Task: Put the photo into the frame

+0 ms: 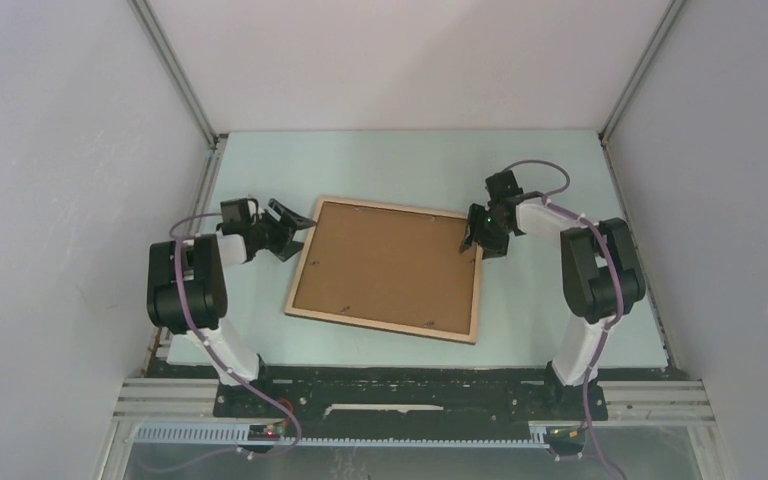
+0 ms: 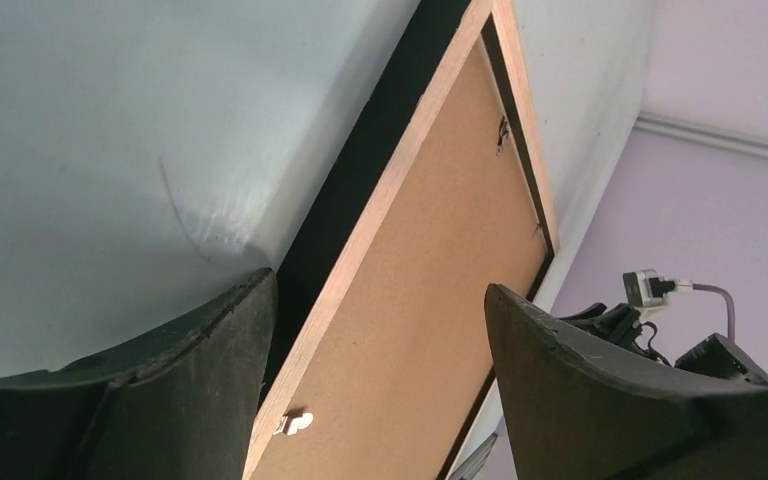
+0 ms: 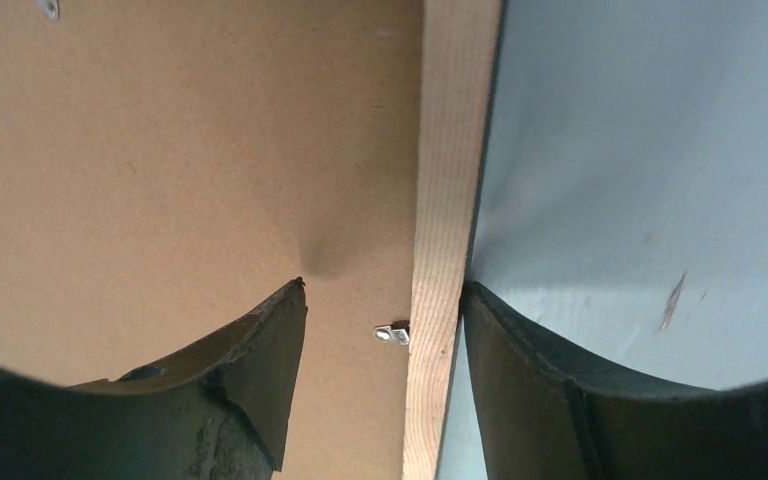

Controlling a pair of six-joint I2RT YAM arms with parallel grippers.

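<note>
The frame point(image 1: 380, 327) lies face down in the middle of the table, its light wood rim up. The plain brown backing board point(image 1: 390, 265) sits inside it, with small metal clips point(image 3: 393, 334) at the rim. The photo is hidden. My left gripper point(image 1: 295, 222) is open at the frame's far left corner; in the left wrist view point(image 2: 378, 283) the rim point(image 2: 380, 215) runs between its fingers. My right gripper point(image 1: 470, 243) is open at the frame's right edge; in the right wrist view point(image 3: 385, 285) one finger is over the board and the other outside the rim point(image 3: 450, 150).
The table top point(image 1: 560, 300) is a pale blue-green mat. White enclosure walls stand on the left, right and far sides. A metal rail point(image 1: 410, 405) with both arm bases runs along the near edge.
</note>
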